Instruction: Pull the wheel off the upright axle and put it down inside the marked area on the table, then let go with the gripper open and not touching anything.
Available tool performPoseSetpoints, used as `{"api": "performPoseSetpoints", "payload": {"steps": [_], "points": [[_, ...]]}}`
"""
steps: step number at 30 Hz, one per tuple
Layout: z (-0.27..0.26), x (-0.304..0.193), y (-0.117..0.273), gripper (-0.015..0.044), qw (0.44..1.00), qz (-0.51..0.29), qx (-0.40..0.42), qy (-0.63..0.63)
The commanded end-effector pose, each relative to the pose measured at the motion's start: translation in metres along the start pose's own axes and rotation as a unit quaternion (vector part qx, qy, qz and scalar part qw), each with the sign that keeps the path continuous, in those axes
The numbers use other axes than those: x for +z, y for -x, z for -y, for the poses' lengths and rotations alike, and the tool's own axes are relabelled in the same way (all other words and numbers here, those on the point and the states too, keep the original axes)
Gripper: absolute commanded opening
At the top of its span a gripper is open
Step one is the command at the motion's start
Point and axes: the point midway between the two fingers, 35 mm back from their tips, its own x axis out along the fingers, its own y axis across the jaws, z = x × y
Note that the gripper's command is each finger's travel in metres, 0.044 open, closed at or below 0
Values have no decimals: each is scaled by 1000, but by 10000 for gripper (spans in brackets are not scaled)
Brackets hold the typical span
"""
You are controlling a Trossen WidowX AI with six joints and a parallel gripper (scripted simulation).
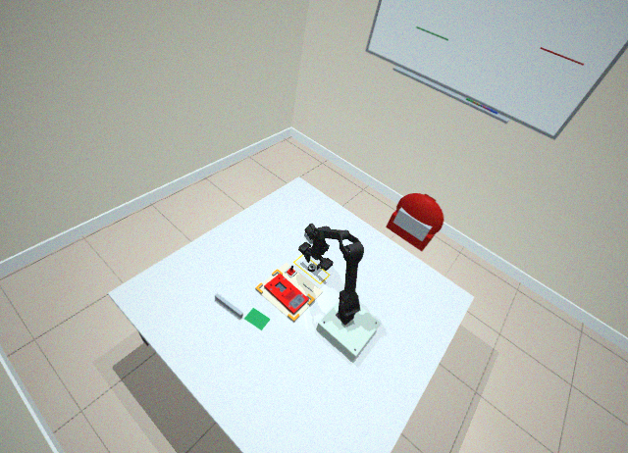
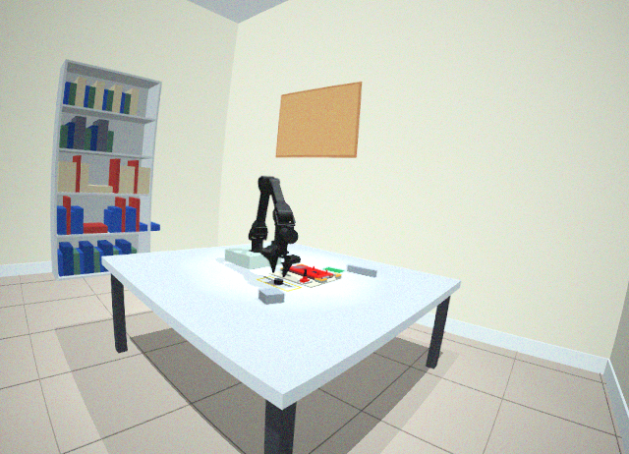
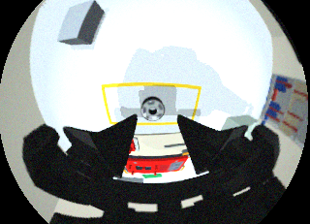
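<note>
The dark wheel (image 1: 311,267) (image 2: 278,281) with a grey hub (image 3: 152,109) lies flat on the table inside the yellow outlined area (image 1: 307,273) (image 3: 108,105). My gripper (image 1: 313,264) (image 2: 279,273) (image 3: 157,117) is open, pointing down just above the wheel. In the wrist view the wheel shows whole, beyond the two fingertips, with nothing between them. A small gap shows under the fingertips in the exterior view. The upright axle (image 1: 291,269) (image 2: 305,274) stands bare on its red base beside the area.
A red block panel (image 1: 286,292) (image 3: 155,164) lies on a cream board with orange corners. A grey block (image 2: 271,296) (image 3: 77,22) stands near the area. A green square (image 1: 257,319) and a grey bar (image 1: 229,306) lie beyond the board. The arm's pale base (image 1: 349,331) is nearby.
</note>
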Motion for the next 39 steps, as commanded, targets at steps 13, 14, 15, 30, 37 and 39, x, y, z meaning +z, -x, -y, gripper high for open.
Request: {"api": "performPoseSetpoints", "payload": {"steps": [13, 14, 15, 30, 37, 39], "points": [[73, -32, 74, 440, 1000, 6, 11, 0], [78, -34, 76, 440, 1000, 6, 10, 0], [79, -35, 76, 440, 1000, 6, 10, 0], [79, -35, 76, 440, 1000, 6, 10, 0], [79, -35, 76, 440, 1000, 6, 10, 0], [79, -35, 76, 440, 1000, 6, 10, 0]]}}
